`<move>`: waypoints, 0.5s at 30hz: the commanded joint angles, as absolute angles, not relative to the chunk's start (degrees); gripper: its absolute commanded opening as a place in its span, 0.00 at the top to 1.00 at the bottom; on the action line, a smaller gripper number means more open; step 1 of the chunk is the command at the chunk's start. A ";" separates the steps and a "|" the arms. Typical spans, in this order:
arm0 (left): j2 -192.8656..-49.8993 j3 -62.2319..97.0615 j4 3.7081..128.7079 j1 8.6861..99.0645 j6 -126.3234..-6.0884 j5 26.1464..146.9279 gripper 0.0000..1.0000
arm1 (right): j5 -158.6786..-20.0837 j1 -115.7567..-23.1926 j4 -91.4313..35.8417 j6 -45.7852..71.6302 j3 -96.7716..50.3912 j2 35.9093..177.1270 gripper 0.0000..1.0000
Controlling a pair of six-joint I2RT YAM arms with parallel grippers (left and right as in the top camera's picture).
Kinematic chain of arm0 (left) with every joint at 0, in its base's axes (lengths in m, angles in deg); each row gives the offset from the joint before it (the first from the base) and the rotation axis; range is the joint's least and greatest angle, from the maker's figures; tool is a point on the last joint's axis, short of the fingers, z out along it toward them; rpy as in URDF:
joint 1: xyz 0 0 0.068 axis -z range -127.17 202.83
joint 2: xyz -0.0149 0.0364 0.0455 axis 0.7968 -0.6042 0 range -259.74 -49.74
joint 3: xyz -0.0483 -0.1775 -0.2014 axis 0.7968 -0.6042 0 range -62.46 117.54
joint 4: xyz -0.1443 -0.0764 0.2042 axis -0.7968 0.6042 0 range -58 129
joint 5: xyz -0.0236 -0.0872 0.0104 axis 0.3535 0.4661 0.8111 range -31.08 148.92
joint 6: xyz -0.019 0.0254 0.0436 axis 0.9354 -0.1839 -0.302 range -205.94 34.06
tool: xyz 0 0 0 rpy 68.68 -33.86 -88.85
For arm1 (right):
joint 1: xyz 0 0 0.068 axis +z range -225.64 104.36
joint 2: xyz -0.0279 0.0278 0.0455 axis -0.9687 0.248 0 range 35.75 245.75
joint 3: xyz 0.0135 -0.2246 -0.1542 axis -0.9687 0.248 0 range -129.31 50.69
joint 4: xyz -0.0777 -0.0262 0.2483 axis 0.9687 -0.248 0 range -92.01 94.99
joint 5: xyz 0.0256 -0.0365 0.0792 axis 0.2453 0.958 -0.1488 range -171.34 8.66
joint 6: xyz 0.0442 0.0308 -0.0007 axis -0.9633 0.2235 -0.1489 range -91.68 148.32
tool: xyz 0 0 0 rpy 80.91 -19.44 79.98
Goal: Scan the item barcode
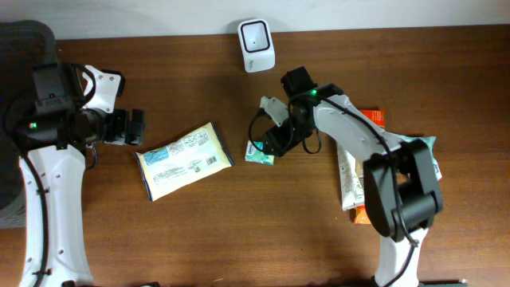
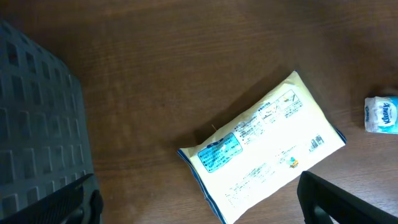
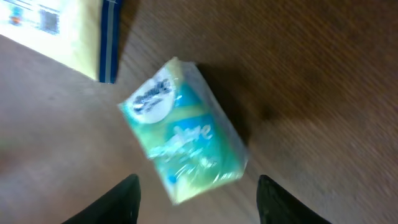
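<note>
Just before the spread right pincer (image 3: 198, 203) lies the tissue pack (image 3: 183, 134).

A dark wooden table (image 1: 239, 247) carries a pale yellow pack (image 1: 183, 159) left of centre, lying flat and askew, printed side up. At the right, an orange packet (image 1: 373, 118), a white packet (image 1: 348, 179) and a teal packet (image 1: 430, 145) lie piled together. A black mesh chair (image 1: 24, 36) stands at the far left.

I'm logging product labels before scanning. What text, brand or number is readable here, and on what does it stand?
"Kleenex": logo on the small tissue pack, legible in the left wrist view.
Yellow pouch: blue panel, print and barcode digits too small to read.
Stacked packages on the right: print too small to read.
</note>
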State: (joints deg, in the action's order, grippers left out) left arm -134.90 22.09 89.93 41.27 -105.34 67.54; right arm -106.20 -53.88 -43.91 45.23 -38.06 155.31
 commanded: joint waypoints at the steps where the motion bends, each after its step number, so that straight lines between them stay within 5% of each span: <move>1: -134.57 22.59 89.98 41.14 -106.19 68.13 0.01 | -106.42 -53.53 -41.01 48.05 -38.59 156.47 0.46; 8: -134.57 22.59 89.98 41.14 -106.19 68.13 0.01 | -109.30 -53.53 -41.12 48.00 -38.35 160.12 0.54; 15: -134.57 22.59 89.98 41.14 -106.19 68.13 0.01 | -114.55 -53.53 -46.60 45.47 -38.35 160.23 0.96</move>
